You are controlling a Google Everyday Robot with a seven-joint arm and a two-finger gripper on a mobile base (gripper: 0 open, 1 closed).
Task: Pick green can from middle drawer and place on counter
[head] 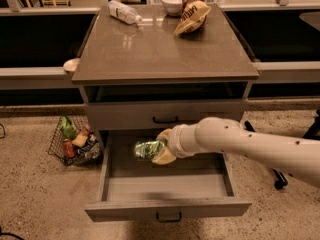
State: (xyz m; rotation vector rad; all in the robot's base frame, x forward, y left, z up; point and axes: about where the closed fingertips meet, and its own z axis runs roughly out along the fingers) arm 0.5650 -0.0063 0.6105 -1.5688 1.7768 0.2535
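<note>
The white arm (250, 144) reaches in from 3 o'clock, pointing toward 9; its gripper (161, 151), just below centre, is clamped on the can (147, 149).

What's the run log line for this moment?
stage: pick | tool: shut on green can, over open middle drawer | counter: can not yet placed

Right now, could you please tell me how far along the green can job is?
Done: the middle drawer stands open and the gripper is closed on the green can. In hand: the can is held over the drawer's rear, seemingly clear of its floor. Left: lifting it out and setting it on the counter, where a bottle, bowl and snack bag lie along the far edge.
</note>
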